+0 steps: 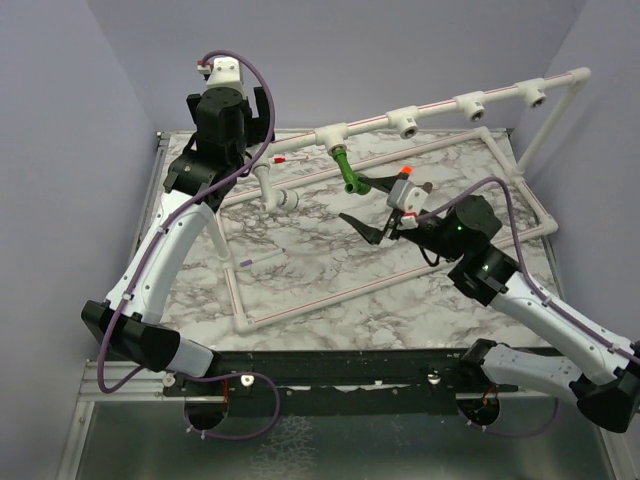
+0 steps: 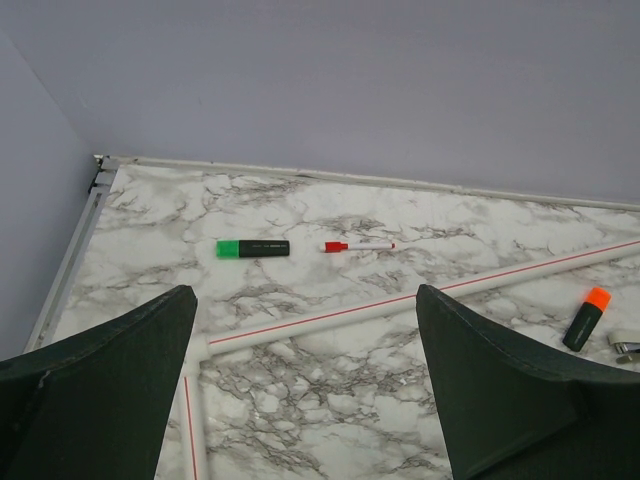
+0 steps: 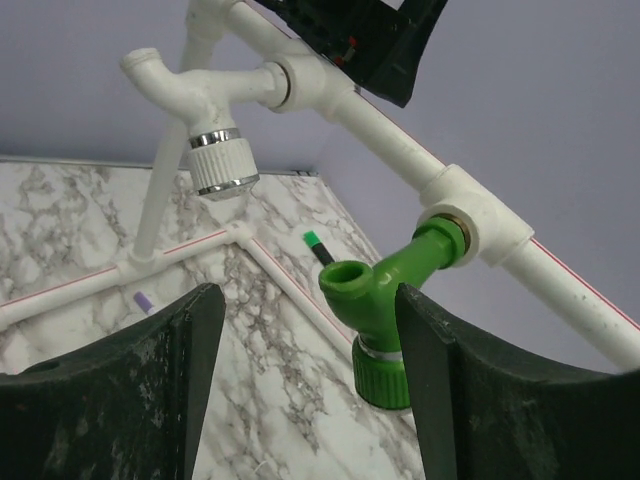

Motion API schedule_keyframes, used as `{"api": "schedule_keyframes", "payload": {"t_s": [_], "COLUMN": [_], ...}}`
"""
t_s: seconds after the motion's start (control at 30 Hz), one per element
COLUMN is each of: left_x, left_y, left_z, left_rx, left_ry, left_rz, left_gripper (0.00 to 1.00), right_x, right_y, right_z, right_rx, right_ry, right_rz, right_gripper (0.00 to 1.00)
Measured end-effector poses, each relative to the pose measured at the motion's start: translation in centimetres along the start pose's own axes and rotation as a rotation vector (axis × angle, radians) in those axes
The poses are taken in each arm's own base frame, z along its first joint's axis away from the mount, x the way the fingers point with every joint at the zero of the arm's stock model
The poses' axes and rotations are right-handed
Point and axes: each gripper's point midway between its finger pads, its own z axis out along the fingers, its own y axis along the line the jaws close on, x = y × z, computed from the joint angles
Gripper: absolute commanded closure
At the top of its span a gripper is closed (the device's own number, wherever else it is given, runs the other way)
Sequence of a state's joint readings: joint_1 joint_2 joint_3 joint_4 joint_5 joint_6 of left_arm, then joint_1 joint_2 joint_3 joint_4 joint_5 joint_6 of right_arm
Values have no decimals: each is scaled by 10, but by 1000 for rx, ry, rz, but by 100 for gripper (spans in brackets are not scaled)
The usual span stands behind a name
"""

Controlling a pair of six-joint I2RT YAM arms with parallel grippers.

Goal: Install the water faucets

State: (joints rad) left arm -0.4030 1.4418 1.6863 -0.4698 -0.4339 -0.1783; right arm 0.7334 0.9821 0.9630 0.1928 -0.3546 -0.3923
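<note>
From above, the marble desk (image 1: 320,255) carries a flat white pipe frame (image 1: 300,306). A raised pipe rail (image 1: 440,110) runs slantwise over the far edge. The green faucet (image 1: 347,172) hangs from a tee socket (image 1: 330,135) on that rail, over the far middle of the desk. The right gripper (image 1: 368,205) sits just beside it on the near-right, one finger to each side of the faucet's lower end. The left gripper (image 1: 258,120) is up near the far-left corner, close to the rail and above a white fitting (image 1: 272,185) that hangs there.

In the left wrist view, the left gripper (image 2: 305,292) is released, its jaws wide with nothing between them. Beyond it a frame pipe crosses the marble. A green marker (image 2: 253,248) and a red pen (image 2: 358,245) lie end to end nearer the far edge, and an orange highlighter (image 2: 586,318) lies off to the right.

In the right wrist view, the green faucet (image 3: 375,310) is seated in the tee socket (image 3: 470,225), between the spread fingers of the right gripper (image 3: 310,290). There is a clear gap on its left. The right finger (image 3: 480,400) overlaps its ribbed lower end, so contact there cannot be told. The white fitting (image 3: 215,165), with its silver ring, hangs to the left, and the left gripper (image 3: 370,40) crowds the rail above.
</note>
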Motion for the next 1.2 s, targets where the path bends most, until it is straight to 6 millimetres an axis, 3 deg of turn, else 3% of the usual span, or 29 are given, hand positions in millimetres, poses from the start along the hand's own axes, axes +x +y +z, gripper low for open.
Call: {"api": "schedule_keyframes", "payload": {"t_s": [0.1,0.47,0.87,0.97,1.13,1.2], "left_x": [0,0,0,0,0,0], "left_y": [0,-1,-3,-3,-3,-3], "left_z": [0,0,-1,-1,-1,-1], "left_rx": [0,7,20,22,25,26], "left_ry": [0,-2,-4,-3,-3,-3], "left_rz": [0,-1,-2,-2,-1,-1], "left_gripper": [8,8,8,8,8,8], "right_x": [8,16,36,40,37,37], "right_y": [6,-13,-29,-34,-35,-34], "right_z": [16,36,37,36,36,36], "right_rx": [16,238,409,442,460,461], "right_ry": [21,78,204,229,233,242], "right_rz": [-69,-255,-356,-379,-405,-424], "right_gripper": [29,39,51,66,99,100]}}
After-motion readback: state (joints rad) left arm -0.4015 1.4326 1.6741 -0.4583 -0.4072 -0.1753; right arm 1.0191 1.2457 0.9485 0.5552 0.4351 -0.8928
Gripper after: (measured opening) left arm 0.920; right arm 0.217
